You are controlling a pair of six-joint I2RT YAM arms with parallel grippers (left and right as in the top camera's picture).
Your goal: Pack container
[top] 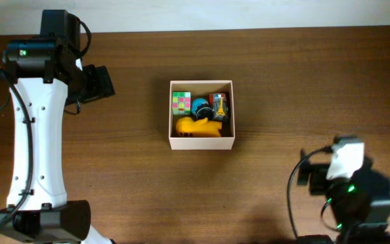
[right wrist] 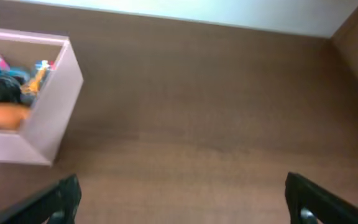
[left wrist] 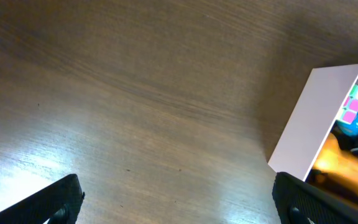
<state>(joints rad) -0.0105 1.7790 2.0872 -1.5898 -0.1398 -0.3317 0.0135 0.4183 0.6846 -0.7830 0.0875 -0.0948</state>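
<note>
Overhead. Sits mid-table, well apart from both arms: a square open-topped container (top: pixel 202 143) with white outer walls and a tan cardboard interior. Holds a multicoloured puzzle cube (top: pixel 181 103) at far left, a blue round toy (top: pixel 200 107) just beside it, a red-and-orange patterned block (top: pixel 220 107) at far right, and a yellow plastic toy (top: pixel 198 127) along the near wall. Probably handles light, going by thin card and small toys. Looks stiff enough to pinch, yet likely to flex or dent under a hard squeeze. Best taken by one wall, pinched over the rim where no toy crowds it, or pushed flat on an outer face. Should slide readily on the brown wood-grain table (top: pixel 296 81).

Left wrist. Shows the left gripper (left wrist: pixel 180 202) spread wide and grasping nothing, with bare wood between its black fingertips (left wrist: pixel 64 199). Catches the box at the right edge, corner-on: smooth matt white wall, with pink and green cube faces, blue and yellow showing inside.

Right wrist. Shows the right gripper (right wrist: pixel 185 202) likewise parted and empty. Finds the container at upper left, blurred: plain white walls, a crisp corner, contents too soft to sort out.
</note>
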